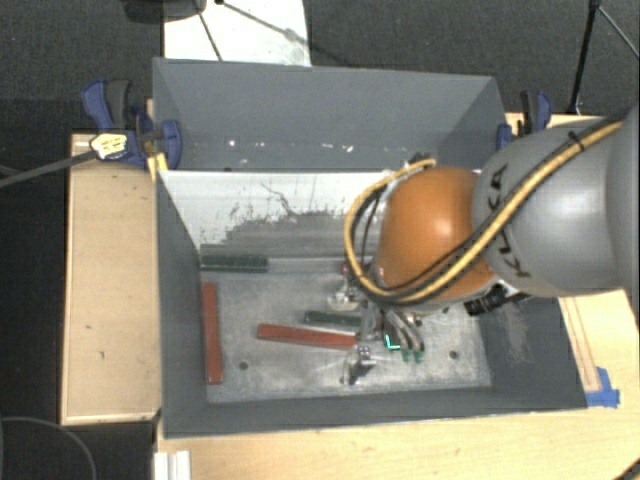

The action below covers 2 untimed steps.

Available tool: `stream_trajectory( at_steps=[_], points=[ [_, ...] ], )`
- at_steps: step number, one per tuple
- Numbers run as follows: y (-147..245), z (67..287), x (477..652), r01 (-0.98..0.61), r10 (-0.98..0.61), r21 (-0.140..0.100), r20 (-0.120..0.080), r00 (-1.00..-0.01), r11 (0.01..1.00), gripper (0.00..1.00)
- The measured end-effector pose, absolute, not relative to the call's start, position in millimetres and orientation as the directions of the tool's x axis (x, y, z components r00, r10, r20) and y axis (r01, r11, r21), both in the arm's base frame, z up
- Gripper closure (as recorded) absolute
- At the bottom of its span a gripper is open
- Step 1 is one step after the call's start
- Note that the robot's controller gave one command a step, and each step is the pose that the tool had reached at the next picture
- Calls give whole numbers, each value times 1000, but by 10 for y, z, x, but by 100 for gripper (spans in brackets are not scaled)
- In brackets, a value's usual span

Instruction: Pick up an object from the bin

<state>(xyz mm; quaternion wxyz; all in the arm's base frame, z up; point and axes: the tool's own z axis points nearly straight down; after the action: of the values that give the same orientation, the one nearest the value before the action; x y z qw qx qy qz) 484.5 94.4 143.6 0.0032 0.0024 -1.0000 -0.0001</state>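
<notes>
Just the one camera view here, looking down into the bin (330,108). The arm comes in from the right, and its big orange cover (425,233) sits right over the business end. The gripper (360,360) is low, near the floor in the middle-right of the bin. Whether the claw is spread or pinching something honestly can't be told, because the cover and cables hide too much.

The closest thing is the red-brown stick (300,335), lying flat mid-floor. Its long axis runs pretty much left to right and dips a touch toward the right. The right end goes in just under the gripper and the left end points at the bin's left wall. A shorter dark green stick (325,318) lies just behind it, roughly parallel, and looks nearly touching near the gripper. Well apart from these are a red stick (212,333) running front to back by the left wall and another green stick (233,263) along the back of the floor.

Things that could go wrong:
- The gripper is at the very end of the red-brown stick, so an end grab would probably let it swing down or slip out on the lift.
- With the green stick so close, the claw might catch both sticks, or just nudge one aside.
</notes>
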Motion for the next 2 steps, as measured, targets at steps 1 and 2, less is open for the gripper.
stream_trajectory(
  at_steps=[1, 2],
  points=[
    [940, 1472, 4866, -1, -1, 1, -1, -1000, 1000, 0],
    [933, 775, 5144, -15, -15, 1, -2, -1000, 1000, 100]
  ],
)
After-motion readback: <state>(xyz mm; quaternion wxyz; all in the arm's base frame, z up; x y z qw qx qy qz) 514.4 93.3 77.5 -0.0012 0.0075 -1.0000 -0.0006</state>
